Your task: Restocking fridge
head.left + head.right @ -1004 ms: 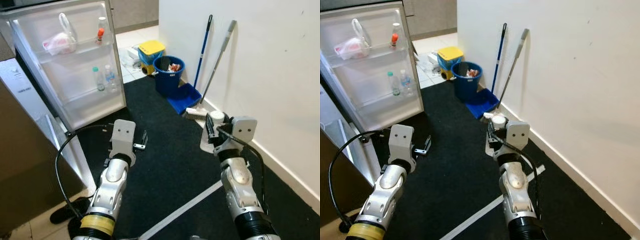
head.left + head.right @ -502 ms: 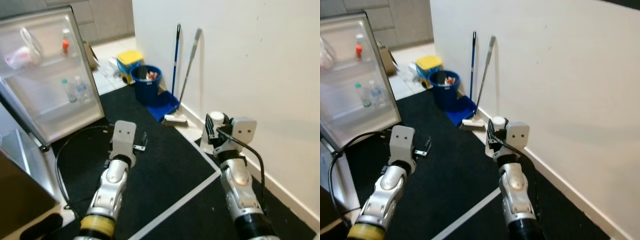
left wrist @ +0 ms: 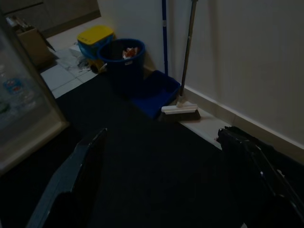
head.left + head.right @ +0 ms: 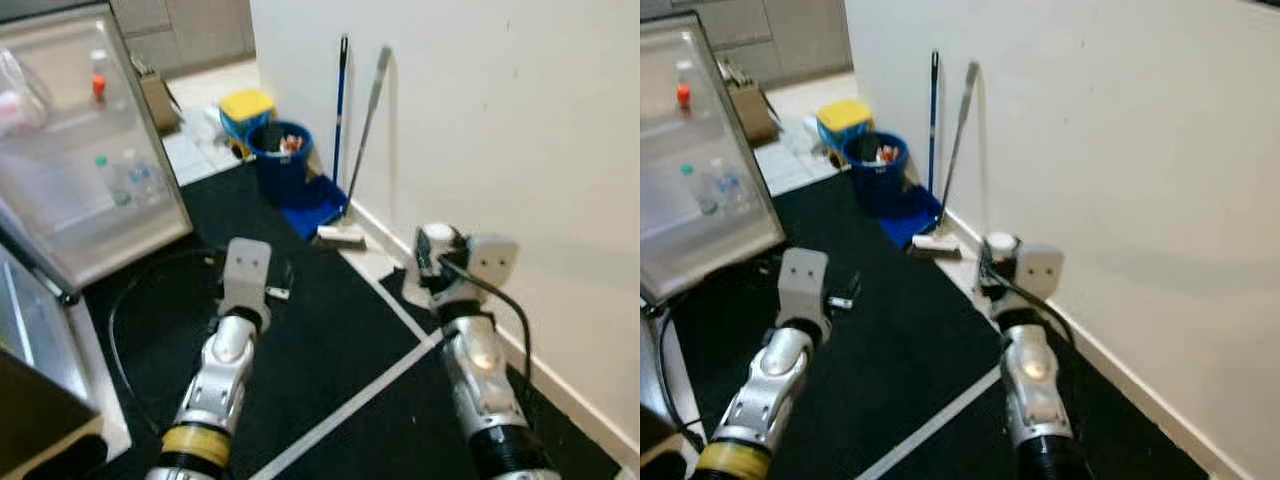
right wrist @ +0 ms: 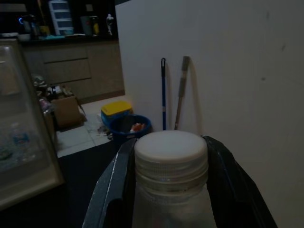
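Upper left of my head view: the open white fridge door [image 4: 95,180], its shelves holding small clear plastic bottles [image 4: 120,180] and a red-capped bottle [image 4: 98,85]. Lower left: my left gripper [image 4: 283,283] hangs over the black carpet [image 4: 330,340]; in the left wrist view its two black fingers [image 3: 71,185] stand well apart with nothing between them.

Upper centre: a yellow-lidded bin [image 4: 245,108] on the pale tiles, and beside it a round blue waste bucket [image 4: 282,160] with litter inside. Just right of the bucket, a blue dustpan [image 4: 318,208] lies on the floor, and a blue-handled stick [image 4: 340,110] and a grey-handled broom [image 4: 365,130] lean on the white wall [image 4: 500,120].

Right of centre: my right gripper [image 4: 428,262] is clamped on a clear plastic bottle with a white screw cap [image 5: 171,156], held upright near the wall; the right wrist view shows a finger on each side of its neck. A white tape line [image 4: 350,400] crosses the carpet below.
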Available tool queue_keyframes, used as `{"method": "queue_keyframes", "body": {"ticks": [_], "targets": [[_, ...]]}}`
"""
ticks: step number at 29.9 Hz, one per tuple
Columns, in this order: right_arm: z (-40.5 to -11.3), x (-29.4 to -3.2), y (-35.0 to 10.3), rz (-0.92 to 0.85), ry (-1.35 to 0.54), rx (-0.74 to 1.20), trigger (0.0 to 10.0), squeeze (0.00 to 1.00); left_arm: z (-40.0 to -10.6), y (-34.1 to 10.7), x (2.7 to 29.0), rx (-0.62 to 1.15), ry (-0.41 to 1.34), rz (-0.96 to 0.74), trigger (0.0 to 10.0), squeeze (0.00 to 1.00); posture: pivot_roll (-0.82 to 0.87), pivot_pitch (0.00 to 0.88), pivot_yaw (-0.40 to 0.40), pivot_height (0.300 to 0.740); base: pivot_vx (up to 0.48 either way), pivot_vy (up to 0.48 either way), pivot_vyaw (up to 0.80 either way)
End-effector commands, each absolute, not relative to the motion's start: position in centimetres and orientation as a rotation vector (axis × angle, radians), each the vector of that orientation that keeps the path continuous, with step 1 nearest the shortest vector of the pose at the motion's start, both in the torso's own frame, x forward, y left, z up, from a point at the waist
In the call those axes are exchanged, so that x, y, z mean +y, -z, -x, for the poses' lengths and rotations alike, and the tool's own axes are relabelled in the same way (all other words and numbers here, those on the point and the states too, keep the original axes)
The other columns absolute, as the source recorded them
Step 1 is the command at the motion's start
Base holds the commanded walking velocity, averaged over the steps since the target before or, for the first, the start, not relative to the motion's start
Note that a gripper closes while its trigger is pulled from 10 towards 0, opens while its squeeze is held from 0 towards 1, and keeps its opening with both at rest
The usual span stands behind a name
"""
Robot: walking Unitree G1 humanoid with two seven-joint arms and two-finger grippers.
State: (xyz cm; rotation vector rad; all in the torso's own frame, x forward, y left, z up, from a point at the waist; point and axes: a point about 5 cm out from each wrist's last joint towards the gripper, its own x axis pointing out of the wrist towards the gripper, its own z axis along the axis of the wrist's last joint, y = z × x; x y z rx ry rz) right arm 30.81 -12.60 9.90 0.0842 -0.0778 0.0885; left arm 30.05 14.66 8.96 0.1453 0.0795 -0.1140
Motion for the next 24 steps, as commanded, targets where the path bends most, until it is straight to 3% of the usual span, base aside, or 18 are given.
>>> {"method": "queue_keyframes", "body": {"ticks": [1, 17, 24], "targets": [[-30.89, -13.15, -10.07, -0.084, -0.069, -0.087, 10.0, 0.00, -29.99, -8.64, 14.58, 0.091, 0.121, -0.160, 10.0, 0.00, -0.02, 0.021, -0.033, 0.740, 0.480, 0.000, 0.00], [-30.93, -13.08, -9.91, -0.049, -0.078, -0.080, 10.0, 0.00, -30.03, -8.59, 14.65, 0.091, 0.119, -0.163, 10.0, 0.00, -0.02, 0.014, -0.033, 0.740, 0.480, 0.000, 0.00], [-30.97, -12.92, -9.96, -0.021, -0.084, -0.084, 10.0, 0.00, -30.05, -8.56, 14.74, 0.092, 0.115, -0.163, 10.0, 0.00, -0.02, 0.012, -0.033, 0.740, 0.480, 0.000, 0.62]]}}
